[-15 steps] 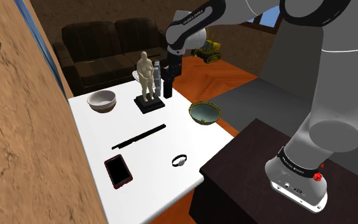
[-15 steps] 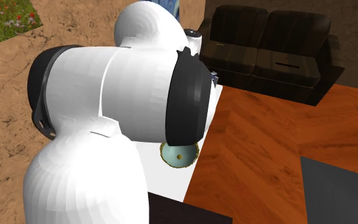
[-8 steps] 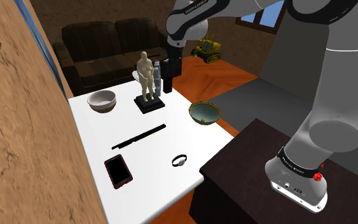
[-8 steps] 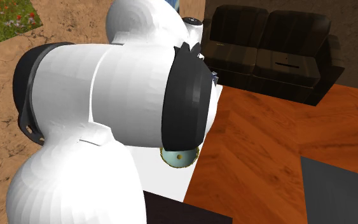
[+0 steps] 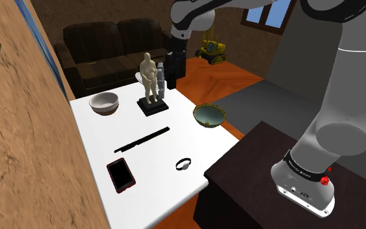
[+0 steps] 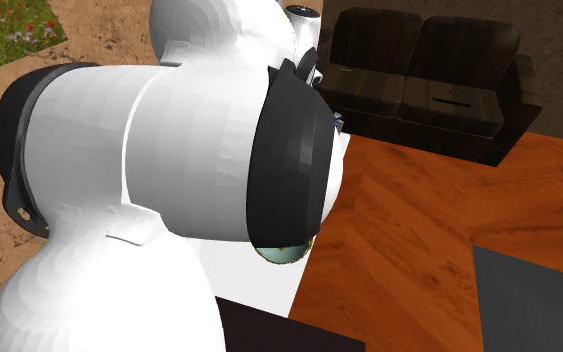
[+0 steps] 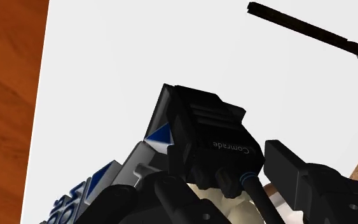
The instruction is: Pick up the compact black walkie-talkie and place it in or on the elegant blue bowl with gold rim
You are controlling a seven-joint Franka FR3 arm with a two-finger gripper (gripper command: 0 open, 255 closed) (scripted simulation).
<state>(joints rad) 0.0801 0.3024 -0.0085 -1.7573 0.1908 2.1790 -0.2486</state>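
Carrying the walkie-talkie (image 7: 206,137) to the bowl (image 5: 209,115) is, I judge, the step in hand. The gripper (image 5: 175,65) is hanging in the upper middle of the shoulder view, over the table's (image 5: 97,140) far edge. Its jaws are clasping the walkie-talkie and holding it clear of the surface. The bowl is sitting right of centre, at the table's right edge, well apart from the load. To do this well, the arm should be holding its height while passing the figurine (image 5: 150,78) just beside it, then centring over the bowl and lowering before letting go.
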